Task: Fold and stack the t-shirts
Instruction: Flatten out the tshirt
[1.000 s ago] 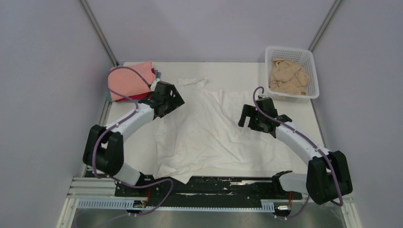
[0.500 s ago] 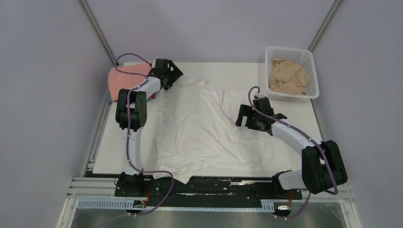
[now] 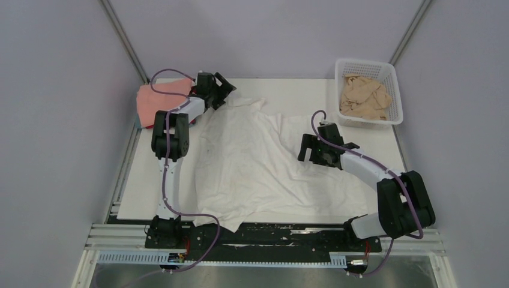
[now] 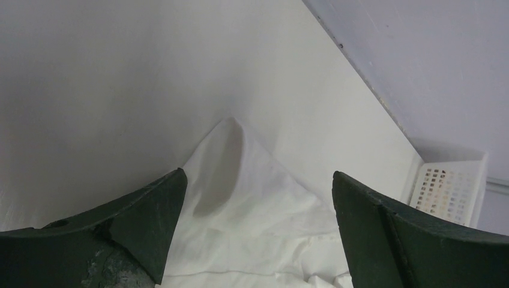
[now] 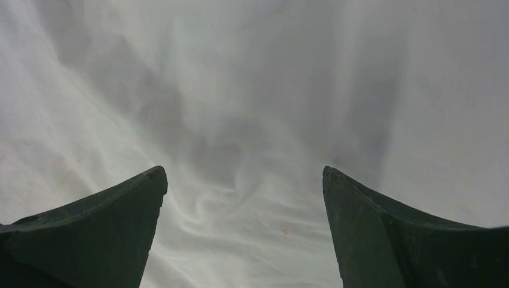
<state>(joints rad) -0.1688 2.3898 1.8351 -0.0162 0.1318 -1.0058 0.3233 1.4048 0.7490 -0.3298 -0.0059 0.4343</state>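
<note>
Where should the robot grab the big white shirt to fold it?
Probably the pointed corner at the far edge of the white shirt: it sticks out onto the table. The open left end effector is right over it, so come down from above.

Both tools [image 4: 258, 198] [image 5: 243, 204] wide apart, empty.

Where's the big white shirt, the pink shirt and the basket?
white t-shirt [image 3: 258, 162], top external view, middle of its wrinkled body
pink t-shirt [image 3: 157, 99], top external view, its flat upper face
basket [image 3: 366, 66], top external view, its far lattice wall
</note>
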